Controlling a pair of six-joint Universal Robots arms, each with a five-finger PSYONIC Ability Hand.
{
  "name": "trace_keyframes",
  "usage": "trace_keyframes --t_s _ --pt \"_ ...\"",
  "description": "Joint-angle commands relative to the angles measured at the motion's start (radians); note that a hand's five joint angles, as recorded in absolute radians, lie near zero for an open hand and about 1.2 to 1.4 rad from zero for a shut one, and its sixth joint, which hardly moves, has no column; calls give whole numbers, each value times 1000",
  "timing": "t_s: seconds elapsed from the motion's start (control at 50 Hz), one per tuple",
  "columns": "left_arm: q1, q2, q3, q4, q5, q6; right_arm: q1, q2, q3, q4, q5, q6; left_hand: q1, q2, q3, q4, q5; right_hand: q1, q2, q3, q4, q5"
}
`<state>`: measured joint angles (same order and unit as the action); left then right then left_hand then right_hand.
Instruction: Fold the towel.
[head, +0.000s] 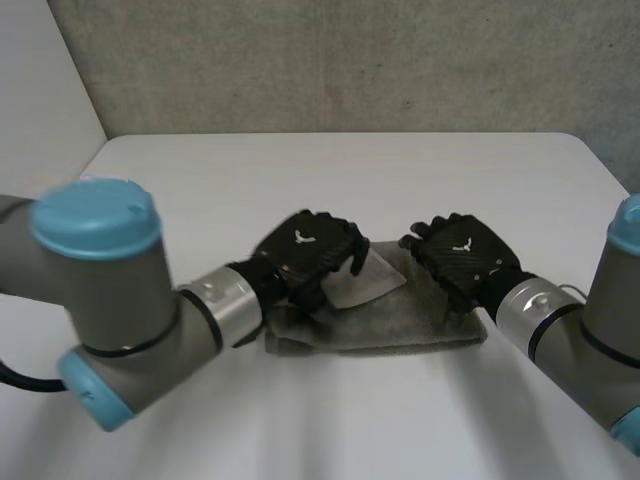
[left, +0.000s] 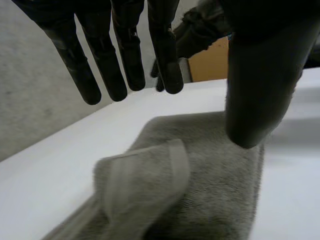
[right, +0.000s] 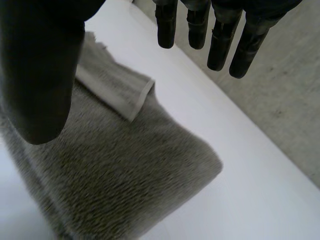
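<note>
Worktop (head: 330, 180): white, rounded far corners, set against a grey speckled wall (head: 350, 60).

Left arm (head: 110, 300): grey joints, light-blue cap, reaching in from the near left toward the centre.

Right arm (head: 600, 330): same build, reaching in from the near right.

Towel (head: 400, 325): grey terry, lying flat in a thick oblong near the middle of the worktop, long side running left to right, between the two arms.

Left robot hand (head: 305, 255): black, palm down over the left part of the towel. Its wrist view has the fingers (left: 125, 60) straight and spread and the thumb extended, raised clear of the cloth. Released, grasping nothing.

Right robot hand (head: 465, 255): black, palm down over the far right part of the towel. Its wrist view has the fingers (right: 220, 45) straight, side by side, and the thumb apart from them, above the pile. Released, grasping nothing.

Corner flap (head: 368, 283): one towel corner with a pale hem band, turned back onto the top surface, lying loose just right of the left robot hand.
</note>
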<state>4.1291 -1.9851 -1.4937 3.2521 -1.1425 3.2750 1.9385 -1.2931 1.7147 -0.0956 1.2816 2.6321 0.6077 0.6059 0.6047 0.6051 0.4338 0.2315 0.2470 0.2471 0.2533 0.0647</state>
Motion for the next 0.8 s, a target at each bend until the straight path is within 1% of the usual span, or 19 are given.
trace_keyframes --t_s 0.02,0.06,0.12,0.16,0.18,0.22,0.28,0.34,0.38,0.5,0.54,0.56,0.6,0.62,0.64,0.66,0.68,0.72,0.8 --pt "-33 -140 67 89 -72 8 2 48 43 -64 -4 0 5 7 8 8 4 -57 -73 -73 -79 -65" --pt "-33 -187 107 101 -126 23 -4 52 68 -94 -5 0 5 7 8 8 4 -57 -73 -73 -79 -65" --pt "-33 -210 125 103 -148 41 -10 55 78 -107 -5 -1 5 7 8 8 4 -57 -73 -73 -79 -65" --pt "-30 -250 156 103 -178 80 -16 60 95 -124 -7 -7 8 10 11 11 7 -57 -73 -73 -79 -65" --pt "-30 -250 156 103 -178 80 -16 60 95 -124 -7 -7 8 10 11 11 7 -57 -73 -73 -79 -65" --pt "-23 -276 164 98 -192 118 -18 64 103 -128 -5 -11 8 10 11 11 7 -57 -73 -73 -79 -65" --pt "-21 -284 162 100 -200 135 -19 66 103 -131 -4 -12 8 10 11 11 7 -57 -73 -73 -79 -65" --pt "-17 -288 158 103 -227 147 -35 66 111 -138 -2 -14 8 10 11 11 7 -57 -73 -73 -79 -65" --pt "3 -288 153 98 -264 152 -53 64 118 -138 1 -14 8 10 11 11 7 -57 -73 -73 -79 -65" --pt "31 -278 138 95 -307 153 -70 63 123 -128 7 -12 23 24 26 25 22 -57 -73 -73 -79 -65" --pt "43 -274 127 104 -371 153 -81 57 137 -127 5 -14 23 24 26 25 22 -57 -73 -73 -79 -65" --pt "43 -274 127 104 -372 153 -81 57 137 -127 5 -14 23 24 26 25 22 -57 -73 -73 -79 -65" --pt "66 -271 119 104 -466 156 -91 52 157 -127 -7 -14 23 24 26 25 22 -57 -73 -73 -79 -65" --pt "66 -271 119 104 -467 157 -92 52 157 -127 -7 -14 23 24 26 25 22 -57 -73 -73 -79 -65" --pt "75 -268 115 100 -506 158 -95 51 166 -127 -8 -15 23 24 26 25 22 -57 -73 -73 -79 -65" --pt "76 -268 115 100 -507 158 -95 51 166 -127 -8 -15 23 24 26 25 22 -57 -73 -73 -79 -65" --pt "85 -264 107 98 -532 157 -98 51 174 -130 -8 -15 23 24 26 25 22 -50 -65 -65 -72 -58" --pt "92 -256 96 98 -542 155 -98 51 183 -138 -7 -15 20 22 23 22 19 -35 -50 -51 -57 -43" --pt "92 -222 60 106 -520 152 -98 51 190 -145 -8 -15 17 19 20 19 16 18 2 2 -4 10"
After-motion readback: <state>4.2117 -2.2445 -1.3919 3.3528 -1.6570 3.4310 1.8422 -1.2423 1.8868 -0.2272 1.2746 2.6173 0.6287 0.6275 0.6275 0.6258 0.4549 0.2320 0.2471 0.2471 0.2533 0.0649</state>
